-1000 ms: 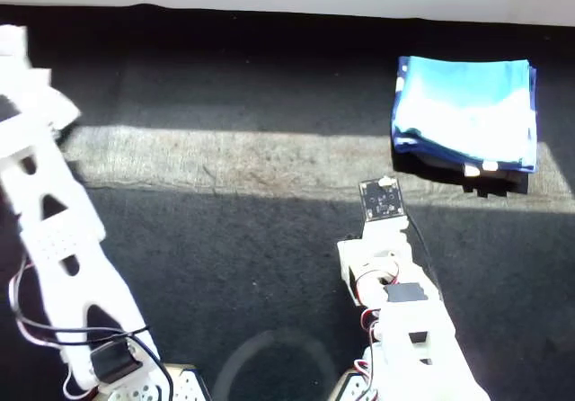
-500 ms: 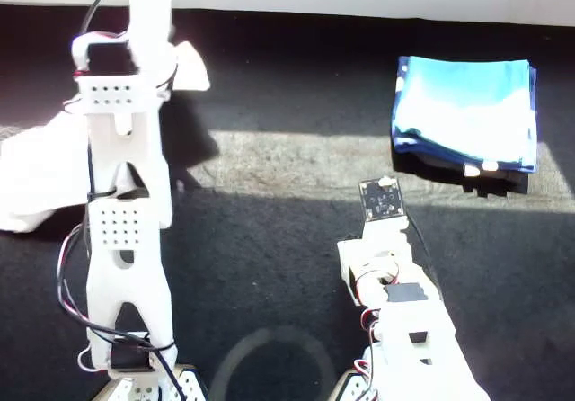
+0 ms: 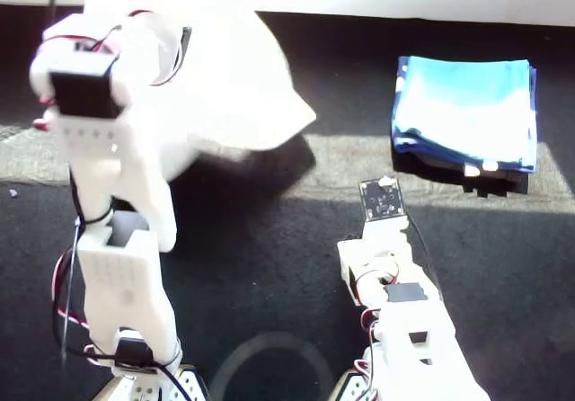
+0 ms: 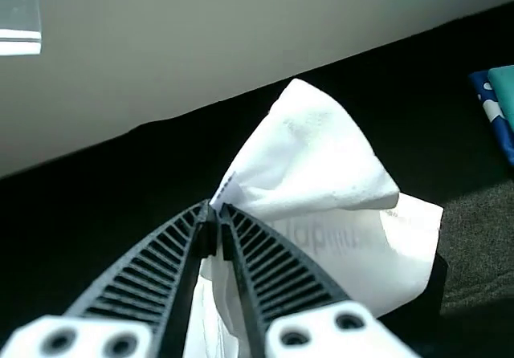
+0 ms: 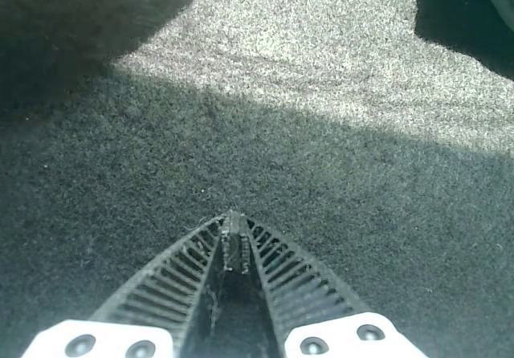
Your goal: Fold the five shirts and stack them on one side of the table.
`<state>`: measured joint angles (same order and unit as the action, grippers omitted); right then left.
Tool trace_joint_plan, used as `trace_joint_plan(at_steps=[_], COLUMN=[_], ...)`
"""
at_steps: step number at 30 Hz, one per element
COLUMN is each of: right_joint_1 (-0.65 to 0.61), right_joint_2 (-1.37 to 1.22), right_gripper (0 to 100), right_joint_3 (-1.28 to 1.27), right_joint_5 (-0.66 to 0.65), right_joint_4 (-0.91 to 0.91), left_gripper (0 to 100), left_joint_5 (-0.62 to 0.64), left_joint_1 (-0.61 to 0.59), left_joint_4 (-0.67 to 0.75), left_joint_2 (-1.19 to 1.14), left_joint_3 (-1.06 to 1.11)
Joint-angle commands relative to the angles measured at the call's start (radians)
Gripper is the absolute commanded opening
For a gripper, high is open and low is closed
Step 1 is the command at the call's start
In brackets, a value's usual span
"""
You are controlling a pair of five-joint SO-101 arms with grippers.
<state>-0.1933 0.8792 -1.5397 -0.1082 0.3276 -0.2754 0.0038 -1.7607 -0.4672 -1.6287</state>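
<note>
Left hand (image 4: 215, 210): pinched tight on an edge of the white shirt (image 4: 321, 173), the jaws meeting on the cloth with no gap I can see.
White shirt: unfolded and bunched, hanging in the air from my left hand over the far left part of the desk (image 3: 269, 248), with its loose bulk billowing toward the middle.
Long axis: I cannot tell. The cloth hangs as a crumpled cone, and I can pick out no collar or sleeve.
Right hand (image 5: 233, 233): jaws pressed together with nothing between them, low over bare desk near the front, pointing toward the far edge.
Stack of folded shirts (image 3: 465, 113): at the far right of the desk, with a blue shirt on top and darker cloth under it. I cannot count the layers.
Key relation: the white shirt lies far and to the left of my right hand, well apart from it. The stack lies far and to the right, nearer my right arm than my left.
Step in hand, as I judge it: spreading the shirt flat on the open middle of the desk before folding.
What that calls for: my right hand must open and take a second corner.
Risk: a one-edge grip may let the cloth land twisted.
</note>
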Motion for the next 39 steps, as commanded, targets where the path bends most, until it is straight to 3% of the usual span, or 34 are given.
trace_joint_plan(at_steps=[1, 6, 15, 21, 27, 32, 39], right_joint_1=[-0.007, -0.007, -0.007, -0.007, -0.007, -0.007, -0.007], right_joint_2=[0.016, 0.016, 0.016, 0.016, 0.016, 0.016, 0.016], right_gripper=[1.6, 1.6, 1.6, 1.6, 1.6, 1.6, 1.6], right_joint_3=[0.002, 0.002, 0.002, 0.002, 0.002, 0.002, 0.004], right_joint_5=[0.009, 0.009, 0.009, 0.009, 0.009, 0.009, 0.009], right_joint_4=[-0.016, -0.016, -0.016, -0.016, -0.016, -0.016, -0.016], left_gripper=[1, 1, 1, 1, 3, 19, 22], left_joint_5=[0.008, 0.008, 0.000, 0.000, 0.000, 0.000, 0.002], left_joint_1=[0.035, -0.027, -0.157, -0.220, -0.311, -0.354, -0.298], left_joint_4=[-0.002, -0.002, -0.002, 0.000, 0.000, -0.002, -0.008], left_joint_2=[0.105, 0.093, 0.087, 0.087, 0.088, 0.105, 0.375], left_joint_3=[-0.027, 0.130, 0.874, 1.198, 1.351, 1.357, 1.455])
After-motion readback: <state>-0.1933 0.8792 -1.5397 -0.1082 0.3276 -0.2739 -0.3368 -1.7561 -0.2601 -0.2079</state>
